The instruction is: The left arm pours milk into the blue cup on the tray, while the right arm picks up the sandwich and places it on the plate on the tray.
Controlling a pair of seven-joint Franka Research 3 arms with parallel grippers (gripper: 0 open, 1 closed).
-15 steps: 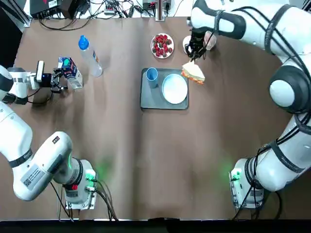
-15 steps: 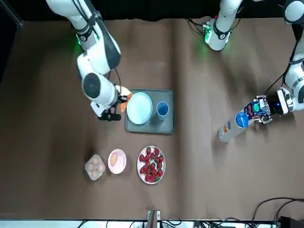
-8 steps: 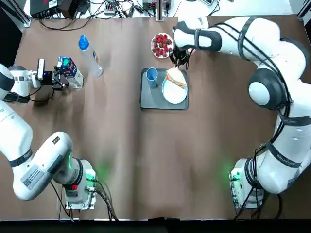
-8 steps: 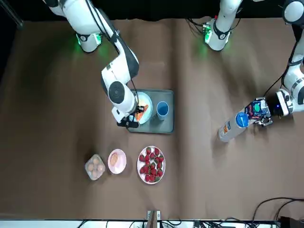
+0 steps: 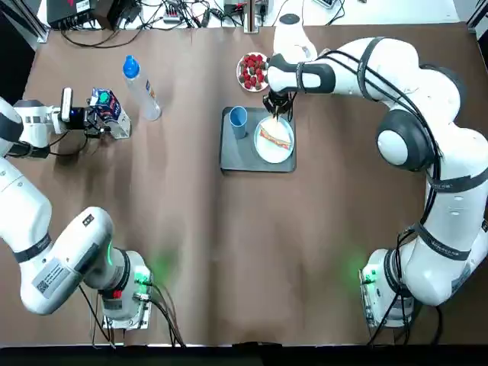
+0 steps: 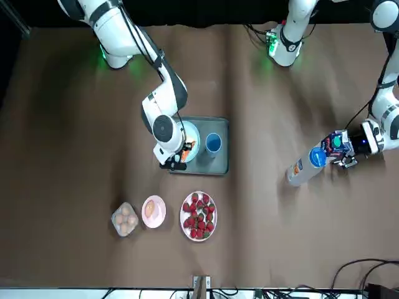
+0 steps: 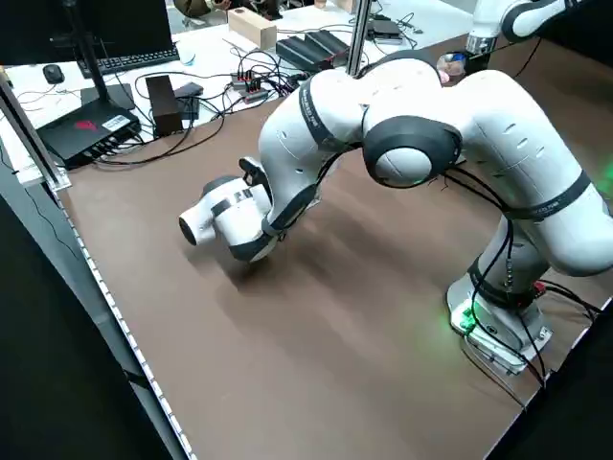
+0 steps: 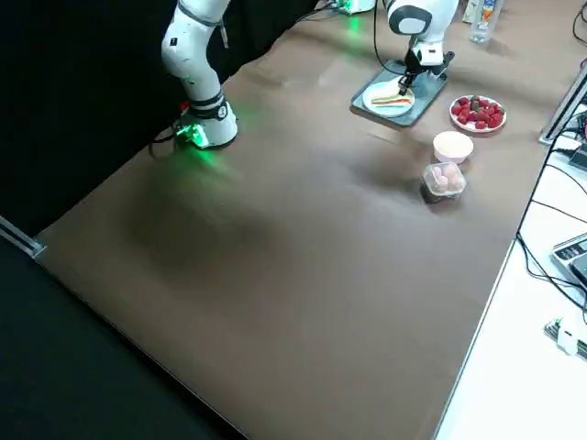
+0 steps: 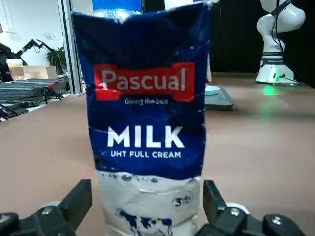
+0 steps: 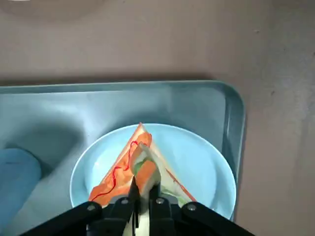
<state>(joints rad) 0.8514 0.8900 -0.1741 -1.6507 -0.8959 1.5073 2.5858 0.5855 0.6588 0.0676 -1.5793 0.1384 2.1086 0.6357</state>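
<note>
Brown tabletop (image 5: 229,244): right gripper (image 10: 141,199) pinched the sandwich (image 10: 142,164) over the plate (image 5: 284,152) on the tray (image 5: 232,156), apparently setting it down. Left gripper (image 9: 147,223), fingers spread, bracketed the upright milk (image 9: 147,123), well apart from the blue cup (image 5: 238,118), likely readying a grasp.

My surface (image 5: 229,229) was brown. Near its far edge stood a dish of strawberries (image 5: 254,70), with the tray (image 5: 232,156) just nearer me. Toward the far left corner lay a clear bottle (image 5: 141,90), the milk (image 5: 111,113) upright beside it. My two arm bases sat at the near edge.
</note>
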